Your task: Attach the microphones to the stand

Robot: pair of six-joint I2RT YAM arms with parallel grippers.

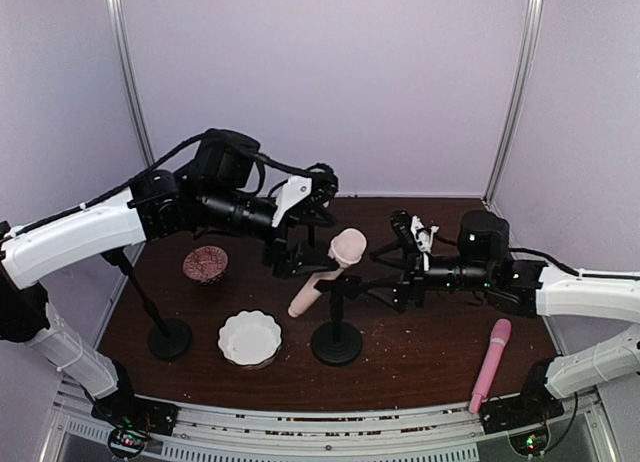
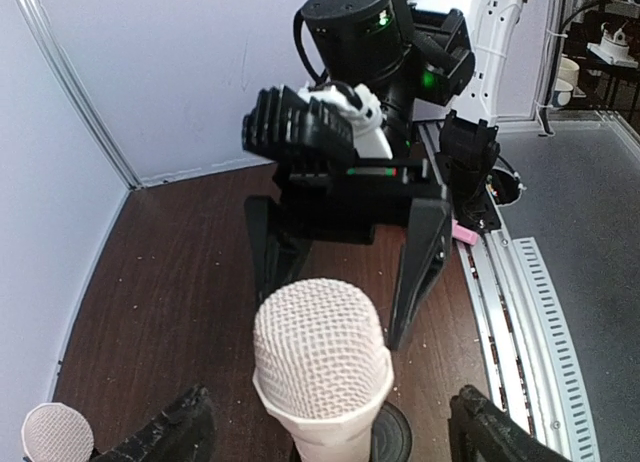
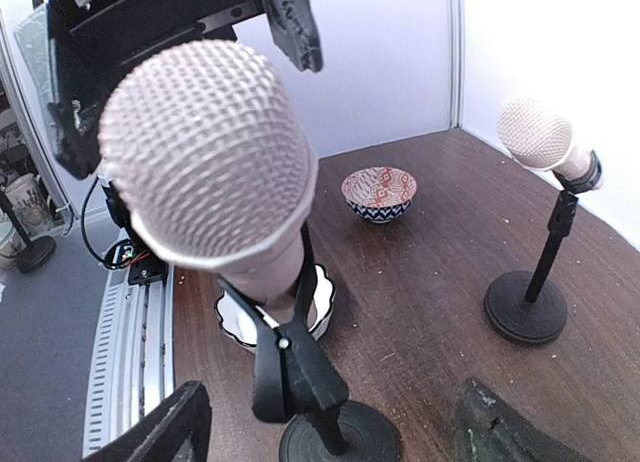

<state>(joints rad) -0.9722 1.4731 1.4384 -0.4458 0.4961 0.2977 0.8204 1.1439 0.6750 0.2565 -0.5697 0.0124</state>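
Your left gripper (image 2: 335, 430) and right gripper (image 3: 330, 422) are both standing spread wide, holding nothing, either side of the cream microphone (image 1: 326, 278) that is sitting tilted in the clip of the middle stand (image 1: 336, 344). The pink microphone (image 1: 490, 365) is lying near the front right edge of the table (image 1: 420, 357). It is looking light, stiff and slick, so you are likely best taking it mid-shaft, with open tabletop around it.

Cream-peach microphones: 2, the centre microphone (image 1: 347, 247) and, in the right wrist view, the right-edge microphone (image 3: 540, 134).
Pink microphones: 1, the pink microphone (image 1: 490, 367) at lower right.
Microphone stands: 3, the centre stand (image 1: 336, 342), the left stand (image 1: 170, 339) and the back stand.
Bowls: 2, the patterned bowl (image 1: 205, 264) and the white fluted dish (image 1: 250, 338).
Robot arms: 2, the left arm (image 1: 90, 232) and the right arm (image 1: 580, 292).
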